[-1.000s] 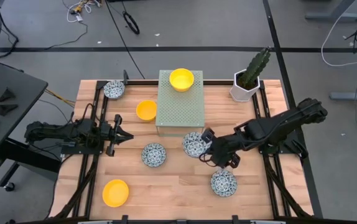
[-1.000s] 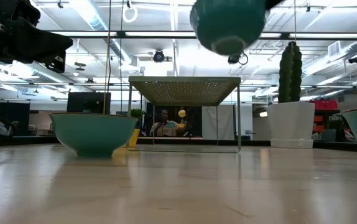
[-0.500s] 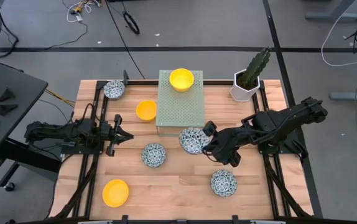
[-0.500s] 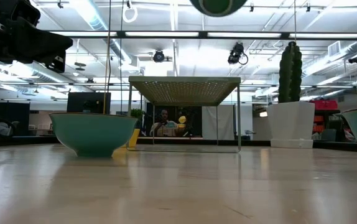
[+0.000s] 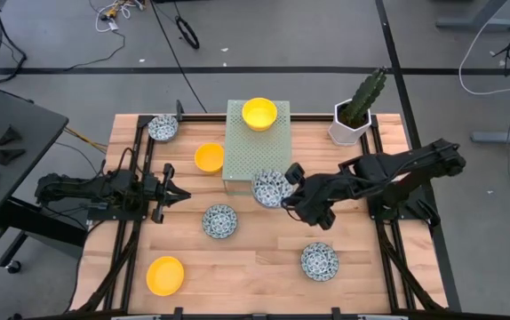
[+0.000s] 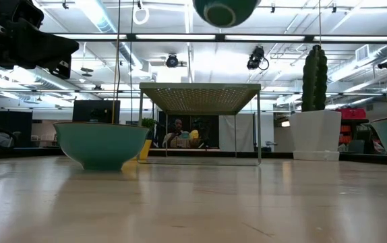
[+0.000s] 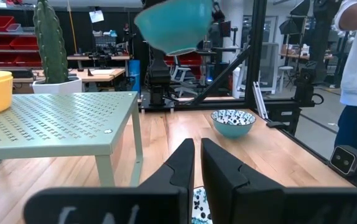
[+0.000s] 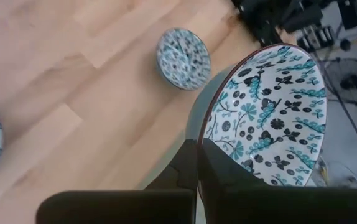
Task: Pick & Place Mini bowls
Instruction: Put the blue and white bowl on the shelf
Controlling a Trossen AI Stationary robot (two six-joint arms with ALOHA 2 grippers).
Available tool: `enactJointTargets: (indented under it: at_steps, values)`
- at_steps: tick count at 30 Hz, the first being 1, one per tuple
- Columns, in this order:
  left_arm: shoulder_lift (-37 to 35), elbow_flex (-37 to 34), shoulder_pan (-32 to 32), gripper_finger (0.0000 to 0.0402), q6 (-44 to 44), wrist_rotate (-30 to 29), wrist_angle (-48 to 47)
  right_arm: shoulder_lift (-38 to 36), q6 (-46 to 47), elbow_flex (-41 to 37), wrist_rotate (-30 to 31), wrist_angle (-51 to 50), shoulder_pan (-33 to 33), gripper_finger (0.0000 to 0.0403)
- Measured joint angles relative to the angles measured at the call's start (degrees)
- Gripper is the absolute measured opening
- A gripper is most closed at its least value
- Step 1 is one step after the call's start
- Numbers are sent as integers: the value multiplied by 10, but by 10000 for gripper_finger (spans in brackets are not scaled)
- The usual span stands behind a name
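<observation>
While the right gripper (image 5: pixel 292 191) is holding a blue-patterned bowl (image 5: pixel 271 188) by its rim, jaws clamped on the wall as the right wrist view shows, the bowl is hanging in the air at the near right corner of the green perforated stand (image 5: pixel 257 156). From where I am standing, the step in hand is judged to be setting this bowl on top of the stand, beside the yellow bowl (image 5: pixel 259 113) sitting at its far end.

Recommendations: the bowl is riding tilted, so the wrist should be levelling it before descent. It should be travelling further over the perforated top, well inside the edge, since a base landing half on the corner is likely to tip off. Clearance from the yellow bowl should be kept. Release only once the foot is resting flat.

Elsewhere, the left gripper (image 5: pixel 173 195) is waiting at the table's left side, fingers all but together and holding nothing. Remaining bowls are lying on the wooden table (image 5: pixel 237 267): a patterned one (image 5: pixel 219 220) near the centre, another (image 5: pixel 319 261) toward the near right, a third (image 5: pixel 163 127) at the far left corner, a yellow one (image 5: pixel 209 157) beside the stand and one (image 5: pixel 164 275) at the near left.
</observation>
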Motion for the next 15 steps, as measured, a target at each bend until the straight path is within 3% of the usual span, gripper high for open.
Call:
enactJointTargets:
  at_steps: [15]
  values:
    - [0, 0, 0, 34, 0, 0, 0, 52, -32, 0, 29, 11, -110, 0]
